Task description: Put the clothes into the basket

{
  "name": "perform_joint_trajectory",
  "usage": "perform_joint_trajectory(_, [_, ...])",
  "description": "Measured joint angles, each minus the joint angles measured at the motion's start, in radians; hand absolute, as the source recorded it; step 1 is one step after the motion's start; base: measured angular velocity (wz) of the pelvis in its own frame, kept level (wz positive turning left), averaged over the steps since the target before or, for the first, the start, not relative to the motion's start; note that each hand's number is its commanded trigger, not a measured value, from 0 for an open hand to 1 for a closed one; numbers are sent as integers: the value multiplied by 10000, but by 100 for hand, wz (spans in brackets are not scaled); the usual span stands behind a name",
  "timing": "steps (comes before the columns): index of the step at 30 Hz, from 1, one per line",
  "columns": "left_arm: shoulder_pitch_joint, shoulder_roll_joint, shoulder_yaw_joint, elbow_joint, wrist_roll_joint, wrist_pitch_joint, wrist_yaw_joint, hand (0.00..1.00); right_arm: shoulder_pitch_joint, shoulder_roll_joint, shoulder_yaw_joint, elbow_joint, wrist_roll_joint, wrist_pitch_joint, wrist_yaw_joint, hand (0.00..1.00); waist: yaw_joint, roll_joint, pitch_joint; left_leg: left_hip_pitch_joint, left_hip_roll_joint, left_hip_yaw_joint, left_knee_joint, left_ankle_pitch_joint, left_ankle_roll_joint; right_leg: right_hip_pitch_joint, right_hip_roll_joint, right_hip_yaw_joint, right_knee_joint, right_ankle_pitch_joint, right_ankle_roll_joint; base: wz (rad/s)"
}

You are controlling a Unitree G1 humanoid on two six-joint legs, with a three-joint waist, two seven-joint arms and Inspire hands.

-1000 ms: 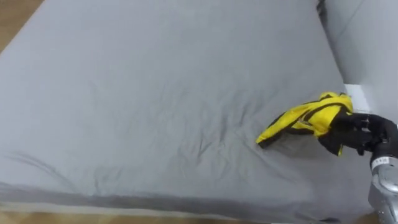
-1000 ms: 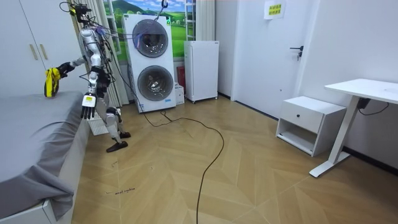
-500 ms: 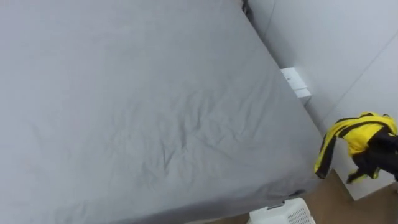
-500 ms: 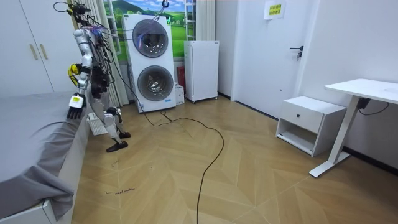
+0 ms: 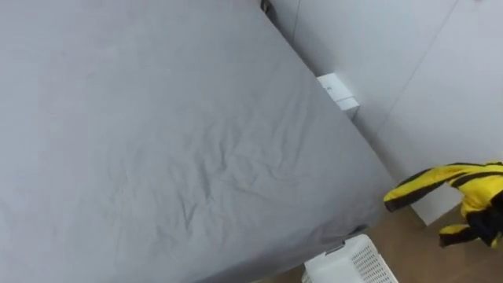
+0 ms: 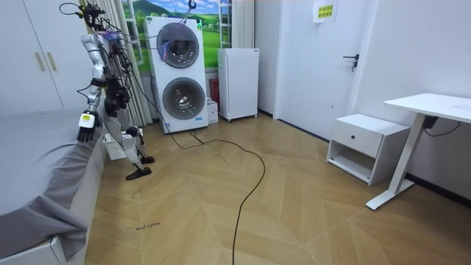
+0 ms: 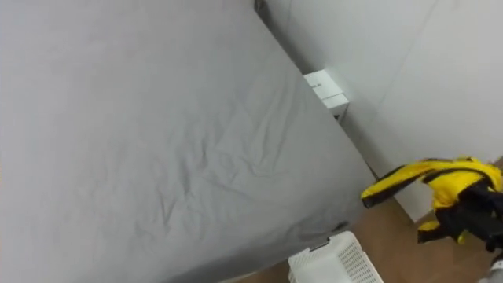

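so, the yellow and black garment (image 5: 481, 192) is hanging in the air just off the bed's (image 5: 157, 141) side, clear of the sheet, and the right hand (image 7: 481, 212) is curling dark fingers round it. the white basket (image 5: 355, 266) is sitting on the floor at the bed's corner, so we are judging the pick done and the drop left. the eye views are giving us grip and basket. the room view is adding the left hand (image 6: 85, 126), hanging by the bed's edge, though we cannot tell its grasp.
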Motion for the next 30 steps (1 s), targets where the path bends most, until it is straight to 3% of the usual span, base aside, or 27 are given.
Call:
perform_joint_trajectory(4, [68, 2, 43, -1, 9, 145, 5, 0, 298, 303, -257, 2, 65, 87, 23, 100, -251, 7, -3, -8, 9, -7, 24, -3, -5, -47, 9, 16, 36, -4, -9, -5])
perform_joint_trajectory(10, [-35, 3, -4, -1, 7, 233, 19, 0, 227, 338, -207, 232, -44, 217, 404, 100, -303, 175, -53, -336, 33, -17, 40, -30, -4, -587, 29, 23, 369, 31, -44, -7])
perform_joint_trajectory(13, [-158, 10, -391, -1, 2, 231, 12, 0, 226, 520, -190, 359, -224, 213, 415, 100, -272, 324, -61, -492, 44, -16, 94, -25, 2, -733, 40, 53, 376, 59, -55, -1])
perform_joint_trajectory(18, [-430, 3, -709, 90, 1, 208, -159, 0, 79, 574, 602, 611, -1146, 195, 767, 100, -198, 695, -61, -761, 33, 3, 98, -20, 10, -1119, 33, 93, 516, 63, -59, -8])
perform_joint_trajectory(22, [-501, 28, -1033, 75, -57, 164, -232, 0, -412, 581, 998, 1364, -1229, 178, 992, 100, -139, 837, -49, -990, 26, 15, 177, -6, 31, -1329, 4, 43, 551, 63, -60, 1])
perform_joint_trajectory(23, [-556, 35, -1099, 78, -142, 154, -236, 0, -533, 587, 1234, 1571, -1261, 175, 978, 100, -47, 929, -80, -1115, 34, 7, 303, -5, 32, -1407, -12, 33, 537, 64, -60, -6])
perform_joint_trajectory(24, [-647, 36, -1259, 93, -142, 155, -217, 0, -610, 590, 1492, 1765, -1351, 164, 973, 100, 54, 900, -39, -1249, 36, -15, 395, -5, 32, -1478, -43, -49, 513, 65, -58, -5])
perform_joint_trajectory(28, [-892, 35, -1674, 181, -140, 99, -187, 0, -685, 686, 2120, 1971, -1579, 161, 1014, 100, 289, 1107, -85, -1631, 33, -43, 399, -3, 33, -1874, -49, -64, 557, 66, -57, 0])
perform_joint_trajectory(30, [-1222, 23, -1898, 577, -152, 37, -173, 0, -951, 719, 2501, 2612, -1683, -62, 1129, 100, 370, 1209, -86, -1831, 35, -69, 398, 0, 36, -2027, -47, -83, 564, 89, -51, 4])
